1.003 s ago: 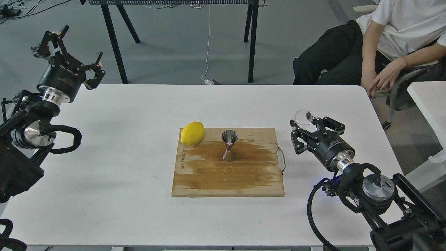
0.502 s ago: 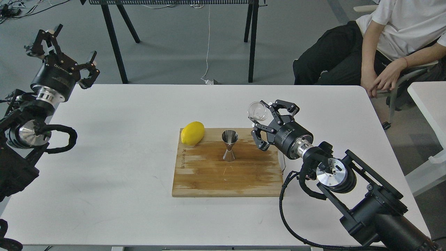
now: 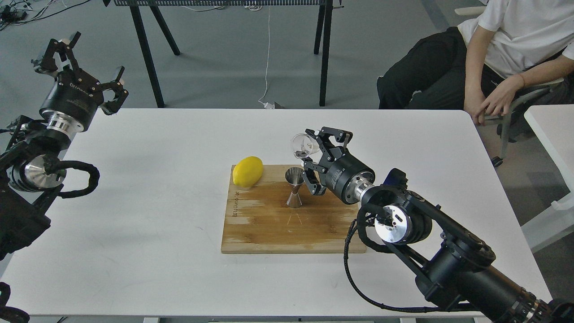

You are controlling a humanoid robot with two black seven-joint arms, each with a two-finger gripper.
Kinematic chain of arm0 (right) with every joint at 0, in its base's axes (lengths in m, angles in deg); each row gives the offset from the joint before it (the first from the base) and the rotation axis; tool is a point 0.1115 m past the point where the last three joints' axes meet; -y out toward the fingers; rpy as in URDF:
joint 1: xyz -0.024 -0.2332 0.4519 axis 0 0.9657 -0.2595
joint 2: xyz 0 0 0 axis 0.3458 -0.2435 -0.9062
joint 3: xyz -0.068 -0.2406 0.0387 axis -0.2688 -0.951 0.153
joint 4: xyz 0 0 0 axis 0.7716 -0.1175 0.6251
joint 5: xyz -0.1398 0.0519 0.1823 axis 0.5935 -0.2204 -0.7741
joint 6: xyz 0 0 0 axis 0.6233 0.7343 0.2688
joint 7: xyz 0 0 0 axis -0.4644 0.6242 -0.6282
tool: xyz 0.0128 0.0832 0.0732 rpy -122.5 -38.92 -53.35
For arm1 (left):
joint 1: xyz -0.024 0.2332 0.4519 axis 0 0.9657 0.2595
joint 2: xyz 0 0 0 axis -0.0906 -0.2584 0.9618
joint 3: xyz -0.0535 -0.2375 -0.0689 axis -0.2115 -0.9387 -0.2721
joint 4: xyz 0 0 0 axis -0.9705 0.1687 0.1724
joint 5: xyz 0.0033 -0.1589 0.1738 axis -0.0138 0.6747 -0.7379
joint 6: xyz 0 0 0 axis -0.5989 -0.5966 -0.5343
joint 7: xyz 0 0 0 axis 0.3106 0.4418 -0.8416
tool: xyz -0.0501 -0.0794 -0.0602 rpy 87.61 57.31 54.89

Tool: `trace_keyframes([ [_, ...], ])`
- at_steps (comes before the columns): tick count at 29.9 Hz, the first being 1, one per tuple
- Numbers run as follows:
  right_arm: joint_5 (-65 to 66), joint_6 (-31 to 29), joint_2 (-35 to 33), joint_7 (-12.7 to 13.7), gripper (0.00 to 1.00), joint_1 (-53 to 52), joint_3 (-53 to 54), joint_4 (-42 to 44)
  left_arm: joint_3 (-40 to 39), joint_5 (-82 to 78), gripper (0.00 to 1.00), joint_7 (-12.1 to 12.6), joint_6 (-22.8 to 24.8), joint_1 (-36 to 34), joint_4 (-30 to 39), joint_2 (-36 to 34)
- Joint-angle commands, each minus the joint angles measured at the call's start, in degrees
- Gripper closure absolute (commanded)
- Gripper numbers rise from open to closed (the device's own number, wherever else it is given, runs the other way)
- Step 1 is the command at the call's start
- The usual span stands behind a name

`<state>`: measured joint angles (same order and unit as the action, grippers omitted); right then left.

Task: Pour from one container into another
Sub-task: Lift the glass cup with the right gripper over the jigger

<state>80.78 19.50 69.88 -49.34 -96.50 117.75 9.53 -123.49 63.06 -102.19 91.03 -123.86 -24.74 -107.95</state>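
small transparent glass cup (image 3: 302, 145), short and cylindrical, is clamped between the fingers of the right gripper (image 3: 314, 150), tipped on its side with the open mouth facing left and slightly down. it sits at the far upper tip of that gripper, raised off the board. whether any liquid is in it cannot be told; only a dark glint shows near its lower lip.

shiny stainless-steel hourglass jigger (image 3: 295, 187) stands upright just below and slightly left of the gripper's fingertips, apart from the glass. judgement: the tilt and this offset put the cup's lip close over the jigger's upper cone, so a stream would fall into it; the pour looks about to begin or just beginning.

square wooden cutting board (image 3: 269, 229) lies beneath the gripper and carries the jigger. a darker wet-looking patch spreads around the jigger's base, so the board probably serves as a spill catcher. yellow lemon (image 3: 247, 171) rests on the board's far left corner, well left of the gripper, clear of the pour path.

left gripper (image 3: 76, 63) hangs well apart, far left of the white table (image 3: 148, 211), fingers spread, holding nothing; judged parked out of the way.

risk, as judged: the jigger mouth is narrow, so a slight sideways error spills onto the board.
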Motion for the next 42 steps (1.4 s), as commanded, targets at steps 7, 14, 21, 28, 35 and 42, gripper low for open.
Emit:
trace_keyframes([
  [7, 7.4, 0.2, 0.1, -1.3, 0.68, -0.3, -3.1, 1.0, -0.3, 0.4, 0.0, 0.0, 0.0, -0.1, -0.3, -0.5],
  [14, 7.8, 0.1, -0.5, -1.3, 0.68, -0.4, -3.2, 0.9, -0.5, 0.6, 0.0, 0.2, -0.2, -0.1, 0.0, -0.5],
  [21, 8.4, 0.0, -0.9, -1.4, 0.68, -0.7, -3.4, 0.9, -0.5, 0.5, 0.0, 0.3, -0.1, -0.2, 0.0, -0.5],
  [28, 11.4, 0.0, -2.8, -2.1, 0.68, -1.8, -5.6, 0.7, -0.4, 0.5, 0.0, 0.2, -0.1, -0.2, -0.2, -0.5],
  [35, 14.3, -0.1, -3.4, -3.6, 0.68, -3.3, -8.9, 1.0, -0.5, 0.5, 0.0, 0.1, -0.2, -0.2, -0.3, -0.5],
  [42, 16.9, -0.1, -3.5, -3.6, 0.68, -4.9, -10.0, 1.8, -0.4, 0.5, 0.0, 0.1, -0.1, -0.1, -0.3, -0.8],
])
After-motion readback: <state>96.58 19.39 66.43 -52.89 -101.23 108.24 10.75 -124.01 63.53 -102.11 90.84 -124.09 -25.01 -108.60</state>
